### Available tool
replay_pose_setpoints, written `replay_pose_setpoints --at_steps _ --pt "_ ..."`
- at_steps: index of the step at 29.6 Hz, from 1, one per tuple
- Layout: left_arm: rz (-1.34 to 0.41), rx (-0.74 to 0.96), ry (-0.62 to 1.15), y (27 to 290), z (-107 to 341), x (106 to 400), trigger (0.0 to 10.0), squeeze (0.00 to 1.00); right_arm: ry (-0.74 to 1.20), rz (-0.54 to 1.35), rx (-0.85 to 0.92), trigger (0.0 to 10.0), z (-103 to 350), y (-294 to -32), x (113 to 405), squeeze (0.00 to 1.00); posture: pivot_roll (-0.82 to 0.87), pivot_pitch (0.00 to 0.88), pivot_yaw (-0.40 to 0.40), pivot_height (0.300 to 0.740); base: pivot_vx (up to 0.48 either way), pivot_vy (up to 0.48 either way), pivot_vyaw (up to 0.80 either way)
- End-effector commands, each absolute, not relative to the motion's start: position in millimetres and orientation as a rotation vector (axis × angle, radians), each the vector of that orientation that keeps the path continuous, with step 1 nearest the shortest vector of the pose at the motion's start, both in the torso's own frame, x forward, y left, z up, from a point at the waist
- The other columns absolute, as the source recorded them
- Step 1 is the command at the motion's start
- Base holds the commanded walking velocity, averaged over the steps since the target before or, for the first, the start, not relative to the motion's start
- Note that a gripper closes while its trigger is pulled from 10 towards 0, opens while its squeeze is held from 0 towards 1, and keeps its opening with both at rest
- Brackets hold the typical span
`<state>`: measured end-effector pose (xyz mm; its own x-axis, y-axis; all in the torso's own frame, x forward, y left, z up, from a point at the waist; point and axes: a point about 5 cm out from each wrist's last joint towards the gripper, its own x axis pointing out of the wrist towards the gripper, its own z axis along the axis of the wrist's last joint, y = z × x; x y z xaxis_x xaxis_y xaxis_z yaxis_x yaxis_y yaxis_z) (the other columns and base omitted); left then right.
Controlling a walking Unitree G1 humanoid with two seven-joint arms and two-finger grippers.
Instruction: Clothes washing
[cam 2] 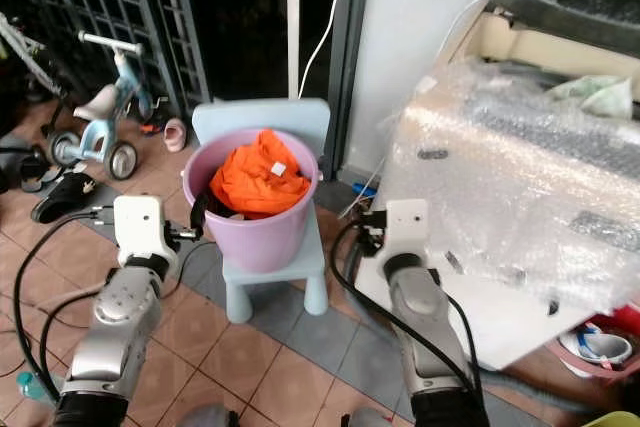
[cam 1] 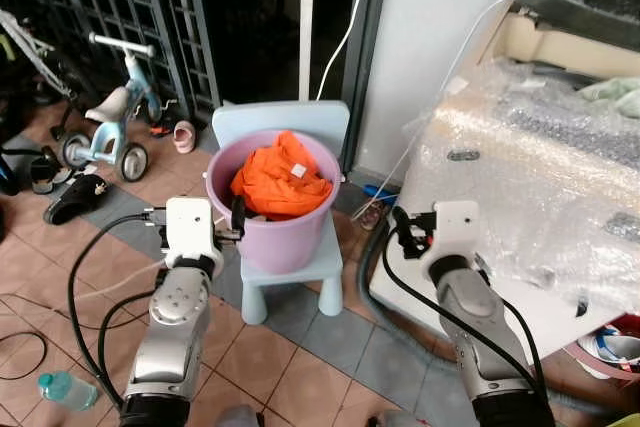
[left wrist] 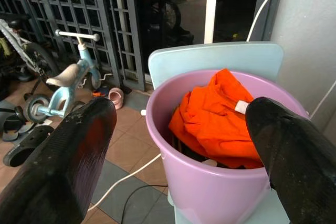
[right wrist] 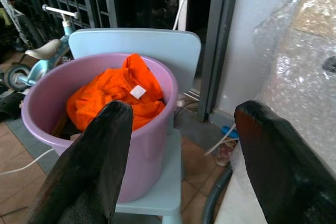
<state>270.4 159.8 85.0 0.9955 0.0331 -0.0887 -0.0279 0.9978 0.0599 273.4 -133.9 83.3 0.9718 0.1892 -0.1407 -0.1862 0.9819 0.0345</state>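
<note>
On the chair (cam 1: 290,272), bucket (cam 1: 285,232) (orange clothes (cam 1: 280,179)) between gaping claws.

Tiled floor (cam 1: 290,367): light blue child's chair (cam 1: 300,267) near the doorway, carrying a lilac bucket (cam 1: 285,232) of orange clothes (cam 1: 282,179). Also on the floor: child's tricycle (cam 1: 110,127), black shoe (cam 1: 75,197), small pink shoe (cam 1: 184,134), plastic bottle (cam 1: 65,389), black cables (cam 1: 85,287).
</note>
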Motion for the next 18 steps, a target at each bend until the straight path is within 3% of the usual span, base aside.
replay_pose_setpoints --at_steps 1,9,18 --pt "0.016 0.045 0.093 155 86 270 10.0 0.00 0.108 0.172 0.009 10.0 91 -143 276 0.00 -0.02 0.000 -0.001 0.740 0.000 0.000 0.00" --pt "0.018 0.042 0.096 156 84 272 10.0 0.00 0.098 0.183 -0.033 10.0 91 -140 281 0.00 -0.02 0.000 0.008 0.740 0.000 0.000 0.00" --pt "0.014 0.050 0.077 149 91 281 10.0 0.00 0.084 0.216 -0.053 10.0 98 -128 294 0.00 -0.02 0.000 -0.001 0.740 0.314 0.000 0.00"
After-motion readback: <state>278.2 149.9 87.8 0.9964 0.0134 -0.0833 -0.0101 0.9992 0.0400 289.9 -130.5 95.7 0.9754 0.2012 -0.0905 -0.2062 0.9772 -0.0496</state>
